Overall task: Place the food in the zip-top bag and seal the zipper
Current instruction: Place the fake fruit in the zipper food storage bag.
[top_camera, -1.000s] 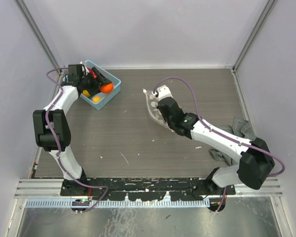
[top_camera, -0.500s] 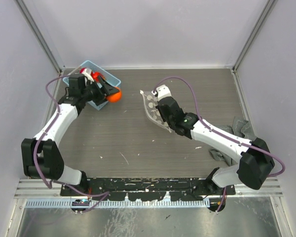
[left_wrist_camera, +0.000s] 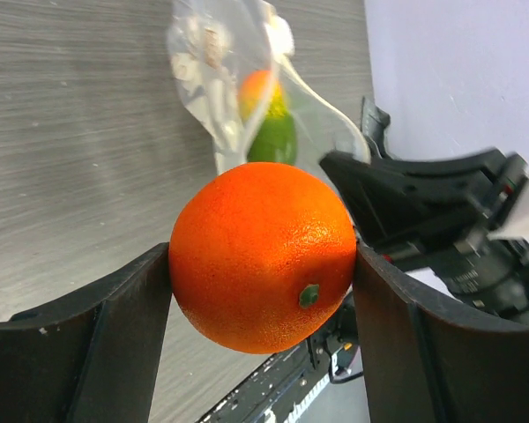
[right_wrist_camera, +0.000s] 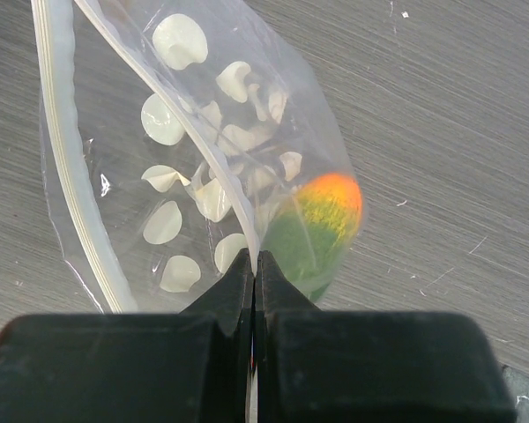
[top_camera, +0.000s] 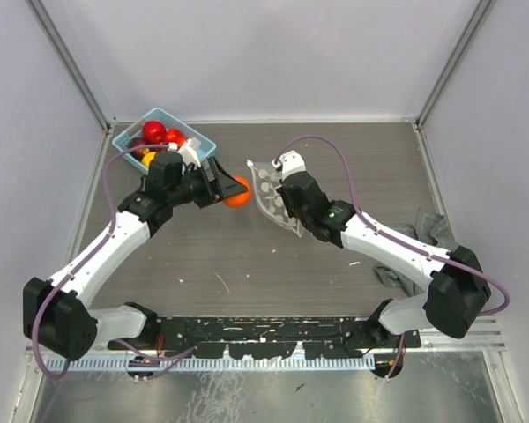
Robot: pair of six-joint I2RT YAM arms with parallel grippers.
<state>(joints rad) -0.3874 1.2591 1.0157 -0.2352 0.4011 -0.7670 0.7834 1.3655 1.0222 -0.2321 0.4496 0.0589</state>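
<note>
My left gripper [top_camera: 232, 191] is shut on an orange toy fruit [left_wrist_camera: 263, 256] and holds it above the table, just left of the zip-top bag [top_camera: 269, 192]. In the left wrist view both dark fingers [left_wrist_camera: 115, 326] press the orange's sides. My right gripper [right_wrist_camera: 255, 264] is shut on the bag's edge and holds the clear, white-flecked bag [right_wrist_camera: 203, 176] up with its mouth towards the orange. A green-and-orange fruit [right_wrist_camera: 322, 229] lies inside the bag. The zipper [right_wrist_camera: 70, 167] runs along the open mouth edge. More food, red [top_camera: 154, 132] and yellow [top_camera: 148, 159], sits in the basket.
The light-blue lattice basket [top_camera: 134, 125] stands at the back left corner. A crumpled grey cloth [top_camera: 432, 227] lies by the right wall. Metal frame posts and pale walls close in the table on three sides.
My left arm has swung from the basket rightwards, carrying the orange up to the bag's mouth. The right gripper has kept its hold on the bag, which has barely shifted.
</note>
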